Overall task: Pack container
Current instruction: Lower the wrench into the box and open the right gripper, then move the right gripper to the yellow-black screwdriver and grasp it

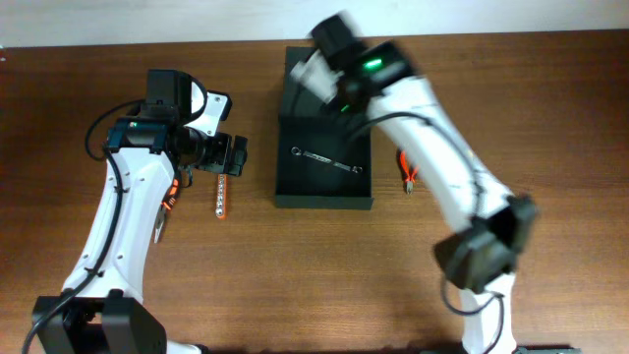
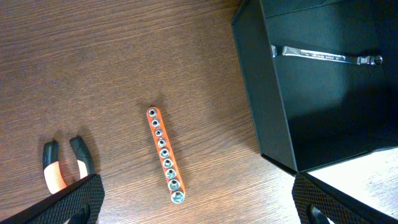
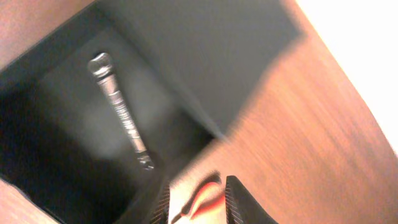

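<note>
Two risks. Nearest, the left gripper hangs wide open and empty over the orange plastic rail of steel sockets; a skewed pinch could spin it away. Beyond, the dark green-black square cardboard container sits open toward the far edge of the tabletop, a steel wrench inside. Over its far rim the right gripper shows something orange between slightly parted fingers; gripped or not, I cannot tell, and it may clip the wall.

You're looking at a matt, cardboard-like container, a shiny metal wrench, a glossy orange plastic socket rail and a smooth wood-grain table.
</note>
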Robot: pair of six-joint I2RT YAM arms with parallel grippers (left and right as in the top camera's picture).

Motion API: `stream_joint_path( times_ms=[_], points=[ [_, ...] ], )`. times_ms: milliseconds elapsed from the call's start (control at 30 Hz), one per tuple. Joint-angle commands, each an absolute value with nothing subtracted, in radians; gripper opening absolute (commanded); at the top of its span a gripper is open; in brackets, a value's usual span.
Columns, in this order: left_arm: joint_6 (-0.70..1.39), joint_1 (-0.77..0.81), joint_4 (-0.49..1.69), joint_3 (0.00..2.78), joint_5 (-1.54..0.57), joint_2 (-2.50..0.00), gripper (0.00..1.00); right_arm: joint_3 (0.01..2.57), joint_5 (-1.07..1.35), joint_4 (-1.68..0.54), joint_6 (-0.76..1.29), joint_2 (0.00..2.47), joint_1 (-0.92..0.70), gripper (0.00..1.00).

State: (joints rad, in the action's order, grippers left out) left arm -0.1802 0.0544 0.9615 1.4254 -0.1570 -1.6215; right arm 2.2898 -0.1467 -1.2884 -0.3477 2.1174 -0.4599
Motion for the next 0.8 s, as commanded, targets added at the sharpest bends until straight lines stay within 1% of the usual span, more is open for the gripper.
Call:
stream_joint_path(
  times_ms=[0,133,233,367,500,767],
  points=[
    [-0.196,0.056,0.963,1.444,-0.160,-1.628,0.99,2.307,-0.154,-1.322,-0.049,2.073,-0.316,0.28],
    [-0.196,0.056,0.963,1.444,-0.160,-1.628,0.99,2.278,-0.045,-1.390,0.073,2.093,-0.141,0.28],
    [-0.196,0.056,0.963,1.444,-0.160,-1.628,0.99,2.209,0.016,-1.407,0.132,2.113,-0.032,0.29],
    [-0.196,0.056,0.963,1.444,-0.160,-1.628,0.99,2.072,0.074,-1.402,0.141,2.123,0.060,0.34],
    [-0.196,0.056,0.963,1.444,-0.160,-1.628,0.99,1.920,0.086,-1.367,0.140,2.123,0.081,0.35],
    [-0.196,0.056,0.963,1.444,-0.160,-1.628,0.99,1.671,0.086,-1.195,0.161,2.123,0.087,0.36]
  ],
)
